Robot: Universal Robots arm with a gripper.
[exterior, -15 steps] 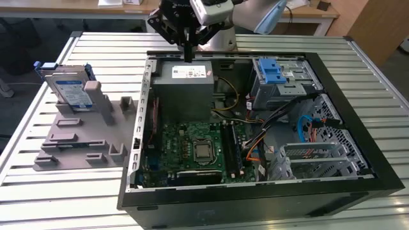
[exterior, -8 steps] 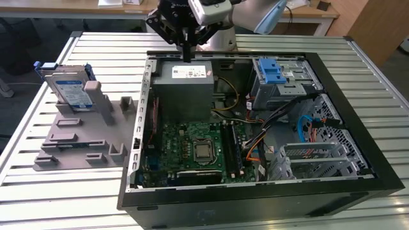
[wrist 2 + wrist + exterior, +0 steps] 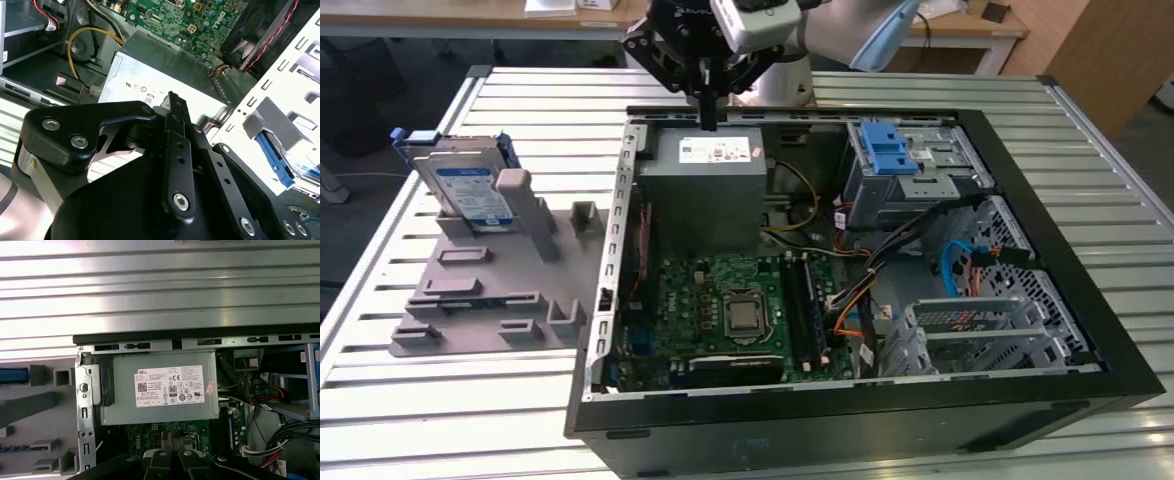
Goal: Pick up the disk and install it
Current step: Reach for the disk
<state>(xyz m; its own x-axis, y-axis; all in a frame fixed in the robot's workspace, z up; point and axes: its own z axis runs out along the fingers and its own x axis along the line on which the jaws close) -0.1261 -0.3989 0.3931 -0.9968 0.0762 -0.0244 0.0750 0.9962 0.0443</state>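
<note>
The disk [image 3: 464,188] stands on edge in the upper part of the exterior view's left, with its blue-and-white label facing the camera and blue rails along its sides. It is slotted into the far end of a grey fixture [image 3: 480,300] that lies flat on the slatted metal desk [image 3: 440,410]. Nothing grips it.

The open computer case [image 3: 854,425] sits just beside the fixture, toward the exterior view's right. The arm reaches in from the upper middle of that view. Its black pincer [image 3: 708,118] points straight down over the far edge of the case, above the grey metal box [image 3: 707,190] with the white sticker, and is well apart from the disk.

The pincer's fingers are pressed together to a narrow tip and hold nothing. Both wrist views show the same, with the closed tips [image 3: 172,99] [image 3: 170,439] hovering over the stickered box [image 3: 160,390].

In the exterior view the green motherboard [image 3: 720,310] lies below the box. The metal cage [image 3: 914,170] with its blue latch occupies the case's far corner on the exterior view's right.
</note>
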